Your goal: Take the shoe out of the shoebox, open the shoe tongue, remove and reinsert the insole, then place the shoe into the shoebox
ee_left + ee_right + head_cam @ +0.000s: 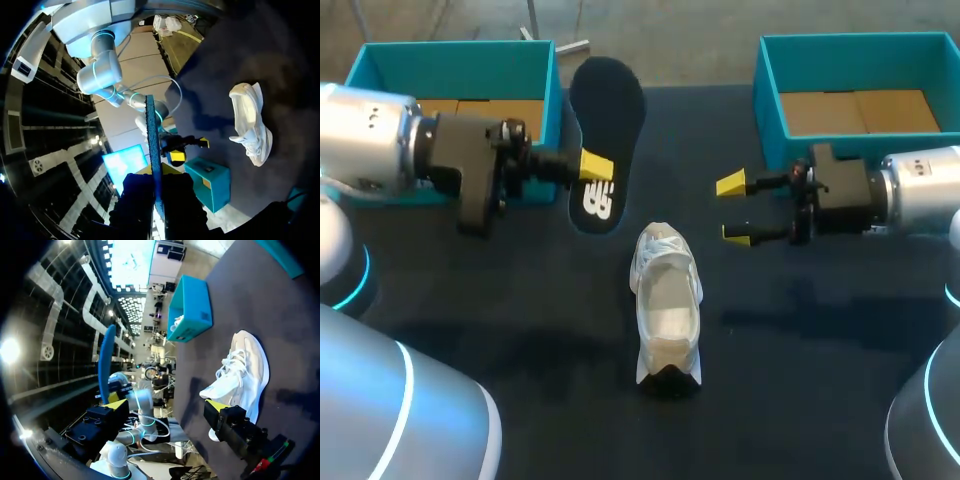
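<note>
My left gripper [592, 168] is shut on the dark insole [605, 120], holding it in the air beside the left shoebox; its printed top side faces up in the head view. In the left wrist view the insole [153, 145] shows edge-on between the fingers of that gripper [156, 176]. The white shoe [666, 305] lies on the black table near the middle, sole down, with its inside showing. It also appears as the shoe [250, 125] and the shoe [240, 375]. My right gripper [735, 210] is open and empty, above the table to the right of the shoe's laces. The right wrist view shows this gripper [167, 405] too.
A teal shoebox [460, 47] with a cardboard floor stands at the back left, behind my left arm. A second teal shoebox [770, 95] stands at the back right, behind my right arm. The black table [520, 330] runs around the shoe on all sides.
</note>
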Motion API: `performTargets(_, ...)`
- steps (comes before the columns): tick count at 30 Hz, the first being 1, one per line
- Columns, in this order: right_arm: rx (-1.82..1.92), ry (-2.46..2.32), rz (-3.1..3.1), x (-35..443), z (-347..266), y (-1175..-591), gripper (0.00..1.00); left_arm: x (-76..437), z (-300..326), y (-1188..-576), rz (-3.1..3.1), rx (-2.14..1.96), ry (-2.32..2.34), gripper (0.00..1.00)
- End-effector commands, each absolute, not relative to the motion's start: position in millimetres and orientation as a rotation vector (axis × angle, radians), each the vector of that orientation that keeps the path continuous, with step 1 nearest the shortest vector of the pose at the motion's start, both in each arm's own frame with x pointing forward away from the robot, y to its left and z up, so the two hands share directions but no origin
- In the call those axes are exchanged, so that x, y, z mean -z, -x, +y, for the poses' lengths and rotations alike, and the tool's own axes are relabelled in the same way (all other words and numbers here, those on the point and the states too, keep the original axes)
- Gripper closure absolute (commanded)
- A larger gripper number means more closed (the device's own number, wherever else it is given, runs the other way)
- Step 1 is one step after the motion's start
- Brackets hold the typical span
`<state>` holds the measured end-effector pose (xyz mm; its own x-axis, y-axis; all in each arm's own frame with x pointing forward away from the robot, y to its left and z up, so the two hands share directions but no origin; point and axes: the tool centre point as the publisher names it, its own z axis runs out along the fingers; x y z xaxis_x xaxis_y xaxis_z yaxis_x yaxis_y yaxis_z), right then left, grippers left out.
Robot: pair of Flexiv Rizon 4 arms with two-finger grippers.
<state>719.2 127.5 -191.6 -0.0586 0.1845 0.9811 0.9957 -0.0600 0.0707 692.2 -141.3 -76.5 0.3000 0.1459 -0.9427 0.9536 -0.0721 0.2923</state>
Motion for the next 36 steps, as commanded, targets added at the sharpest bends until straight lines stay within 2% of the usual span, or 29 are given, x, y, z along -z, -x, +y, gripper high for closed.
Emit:
performTargets(1, 1.215, 1.368, -1.362, 192, 129, -719, 0.0, 101, -144, -696, 1.007, 0.934, -1.449, 1.0)
performTargets(17, 1.215, 1.368, -1.362, 192, 129, -719, 0.0, 101, -144, -696, 1.007, 0.934, -1.449, 1.0)
performTargets(27, 1.215, 1.368, -1.362, 192, 129, -719, 0.0, 145, -165, -727, 0.991, 0.953, -1.451, 1.0)
performTargets(36, 1.215, 1.368, -1.362, 192, 129, -719, 0.0, 155, -177, -736, 0.976, 0.96, -1.447, 1.0)
